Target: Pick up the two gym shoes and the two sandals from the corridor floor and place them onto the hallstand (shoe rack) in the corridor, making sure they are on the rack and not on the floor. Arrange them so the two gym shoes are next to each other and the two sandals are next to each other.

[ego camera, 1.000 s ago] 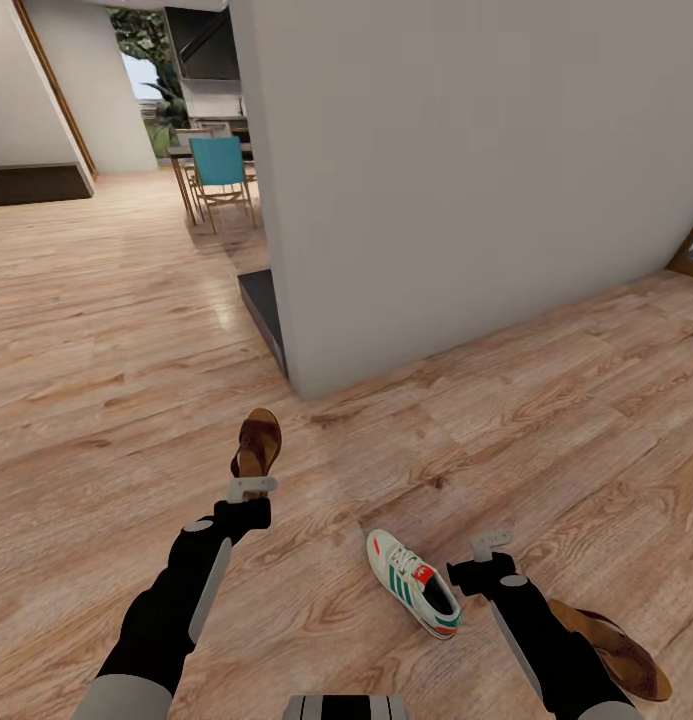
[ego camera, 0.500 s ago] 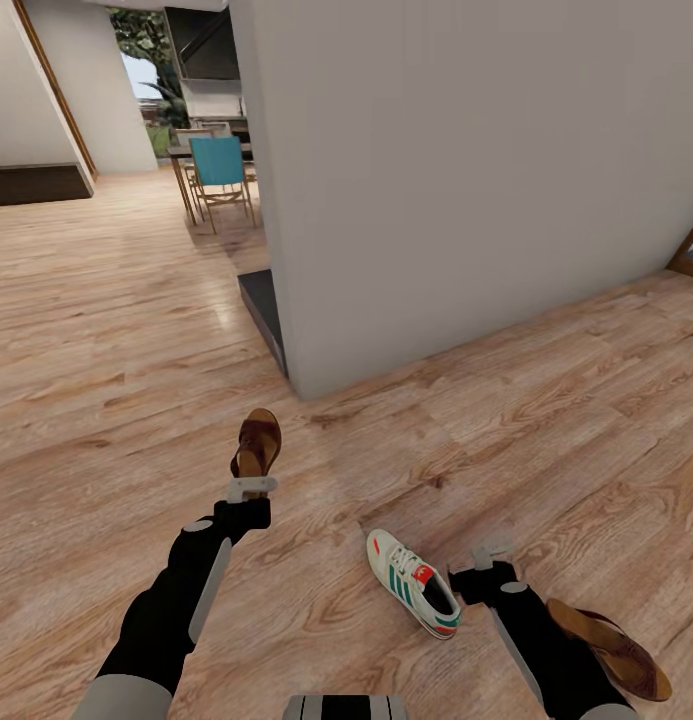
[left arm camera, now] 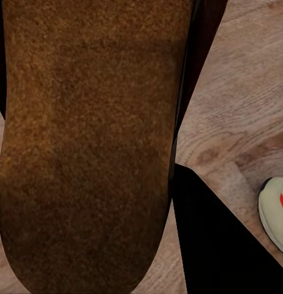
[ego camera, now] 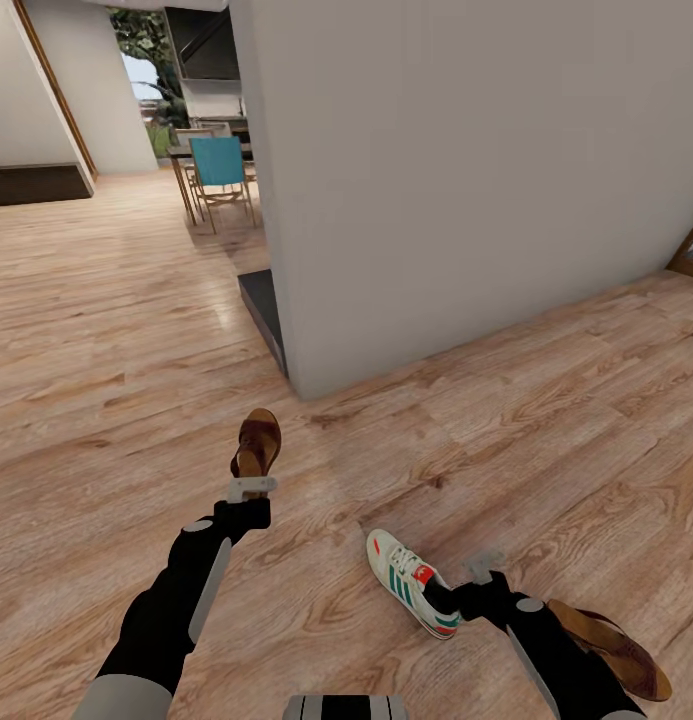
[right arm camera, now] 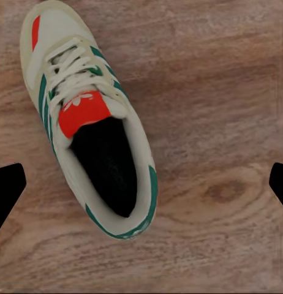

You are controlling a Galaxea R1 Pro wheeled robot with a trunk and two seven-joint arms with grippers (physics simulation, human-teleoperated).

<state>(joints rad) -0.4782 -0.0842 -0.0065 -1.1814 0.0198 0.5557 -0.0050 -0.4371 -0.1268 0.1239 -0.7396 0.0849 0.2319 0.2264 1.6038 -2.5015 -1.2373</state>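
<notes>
A brown sandal (ego camera: 258, 443) hangs off the corridor floor (ego camera: 106, 400) in my left gripper (ego camera: 251, 488), which is shut on its heel end; its rough sole (left arm camera: 86, 141) is close up in the left wrist view. One white gym shoe (ego camera: 414, 595) with green stripes lies on the floor. My right gripper (ego camera: 481, 565) hovers by its heel, open; in the right wrist view the gym shoe (right arm camera: 92, 122) lies below the right gripper (right arm camera: 143, 187), whose fingertips (right arm camera: 7, 190) stand wide apart. A second sandal (ego camera: 614, 648) lies at the right, partly behind my right arm.
A white wall corner (ego camera: 306, 380) juts out just beyond the shoes, with a dark low ledge (ego camera: 264, 310) along its left side. Farther back stand a teal chair (ego camera: 219, 165) and a table. Open wood floor spreads to the left and right.
My right gripper has slid left and closer to the gym shoe's heel. The left arm and its sandal have stayed still.
</notes>
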